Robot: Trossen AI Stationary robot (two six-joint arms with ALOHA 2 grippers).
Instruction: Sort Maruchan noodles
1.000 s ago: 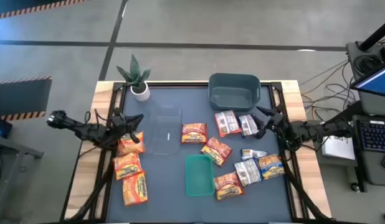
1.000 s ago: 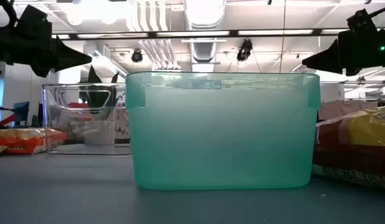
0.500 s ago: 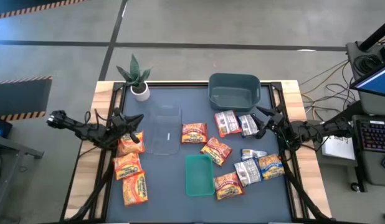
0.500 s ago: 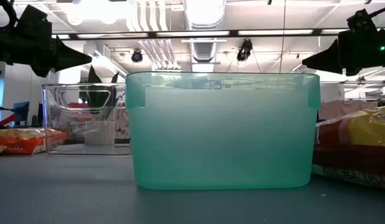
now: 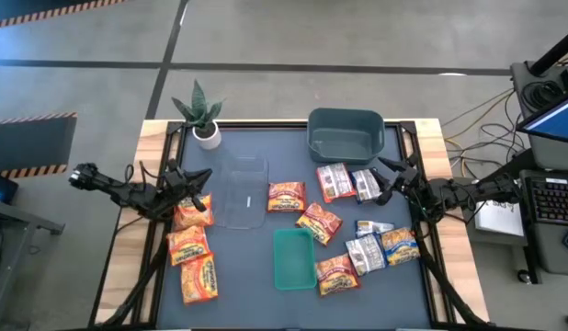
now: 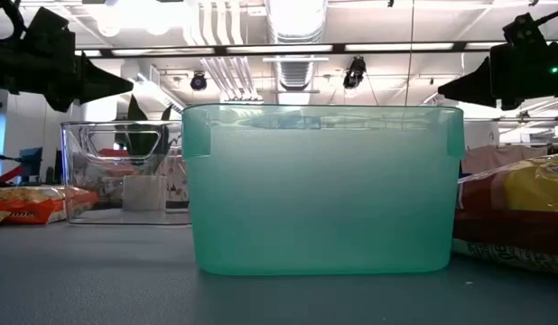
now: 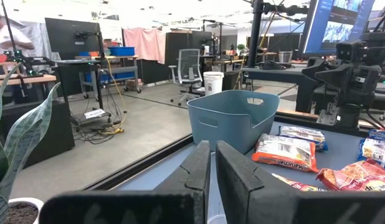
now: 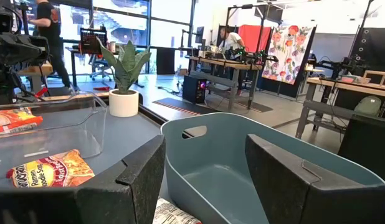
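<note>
Maruchan noodle packets lie flat on the dark table top. Three orange ones [image 5: 192, 246] are at the left, three more [image 5: 312, 225] around the middle, and silver-grey ones [image 5: 346, 182] and blue-and-yellow ones [image 5: 399, 245] at the right. My left gripper [image 5: 207, 187] hovers shut and empty at the left, above the farthest of the left orange packets and beside the clear bin [image 5: 243, 191]. In its wrist view the fingers [image 7: 233, 177] stand together. My right gripper [image 5: 381, 186] hovers open and empty at the right, next to the silver-grey packets, with its fingers [image 8: 139, 168] wide apart.
A grey-blue bin [image 5: 346, 134] stands at the far right. A green bin [image 5: 293, 259] is near the front middle and fills the low view [image 6: 320, 190]. A potted plant [image 5: 201, 115] stands at the far left corner. Wooden table edges run along both sides.
</note>
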